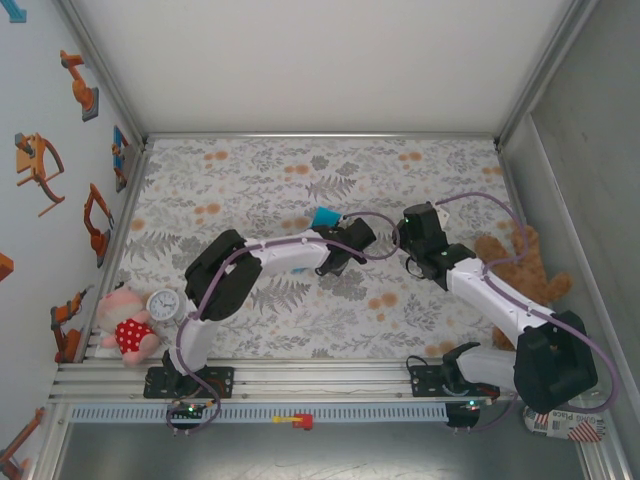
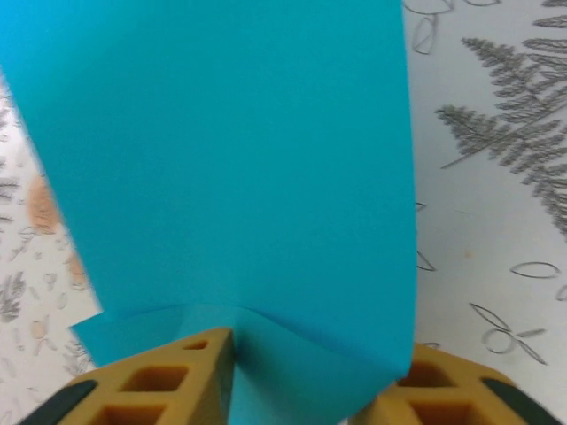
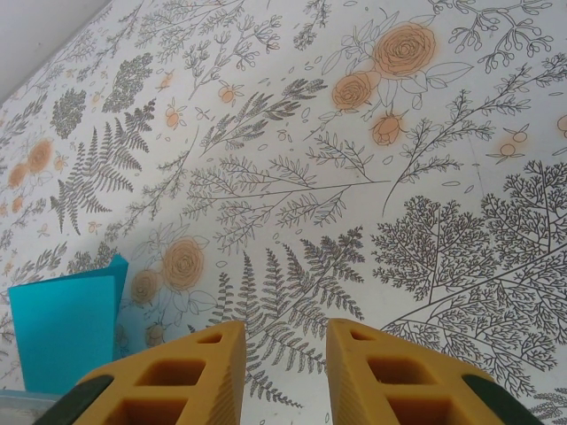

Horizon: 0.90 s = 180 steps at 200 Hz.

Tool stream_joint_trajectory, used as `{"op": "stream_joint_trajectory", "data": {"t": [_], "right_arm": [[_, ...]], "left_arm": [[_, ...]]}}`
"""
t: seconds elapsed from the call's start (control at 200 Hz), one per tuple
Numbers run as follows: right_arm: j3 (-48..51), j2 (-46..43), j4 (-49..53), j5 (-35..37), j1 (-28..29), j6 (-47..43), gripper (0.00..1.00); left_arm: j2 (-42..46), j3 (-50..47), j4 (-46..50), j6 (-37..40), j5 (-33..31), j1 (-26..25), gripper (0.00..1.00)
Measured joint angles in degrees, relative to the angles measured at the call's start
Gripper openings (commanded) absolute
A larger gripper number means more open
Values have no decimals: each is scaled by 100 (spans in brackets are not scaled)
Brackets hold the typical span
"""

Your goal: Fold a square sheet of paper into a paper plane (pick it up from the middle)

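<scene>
The square sheet of paper (image 2: 230, 159) is bright turquoise and looks folded over, with a soft crease near my fingers. In the left wrist view it rises from between the jaws and hides most of the cloth. My left gripper (image 2: 319, 363) is open, its yellow fingers (image 2: 190, 376) standing apart on either side of the paper's near edge. From above, the paper (image 1: 323, 217) shows as a small blue patch at the left gripper (image 1: 335, 232), mid-table. My right gripper (image 3: 285, 332) is open and holds nothing, hovering over the floral cloth with the paper (image 3: 66, 328) to its left.
A floral tablecloth (image 1: 300, 170) covers the table. A pink plush toy (image 1: 128, 325) and a small white clock (image 1: 163, 304) lie at the near left. A brown teddy bear (image 1: 520, 268) sits by the right wall, and a can (image 1: 565, 425) lies at the near right.
</scene>
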<state>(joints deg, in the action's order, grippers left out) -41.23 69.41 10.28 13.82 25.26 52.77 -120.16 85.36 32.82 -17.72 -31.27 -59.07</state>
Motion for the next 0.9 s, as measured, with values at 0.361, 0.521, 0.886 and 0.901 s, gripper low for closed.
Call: {"op": "stream_joint_trajectory", "data": {"t": [0.361, 0.521, 0.886, 0.901], "right_arm": [[0, 50, -2, -4, 0, 0, 29], [0, 212, -33, -138, -2, -2, 29], [-44, 734, -173, -610, -7, -22, 29], [-52, 748, -179, -627, -7, -24, 29]], "left_arm": [[1084, -490, -358, -415, 1749, 603, 51], [1307, -723, -625, -581, 2288, 898, 49], [1220, -916, -876, -713, 2743, 1169, 48], [1209, -920, -890, -715, 2754, 1187, 48]]}}
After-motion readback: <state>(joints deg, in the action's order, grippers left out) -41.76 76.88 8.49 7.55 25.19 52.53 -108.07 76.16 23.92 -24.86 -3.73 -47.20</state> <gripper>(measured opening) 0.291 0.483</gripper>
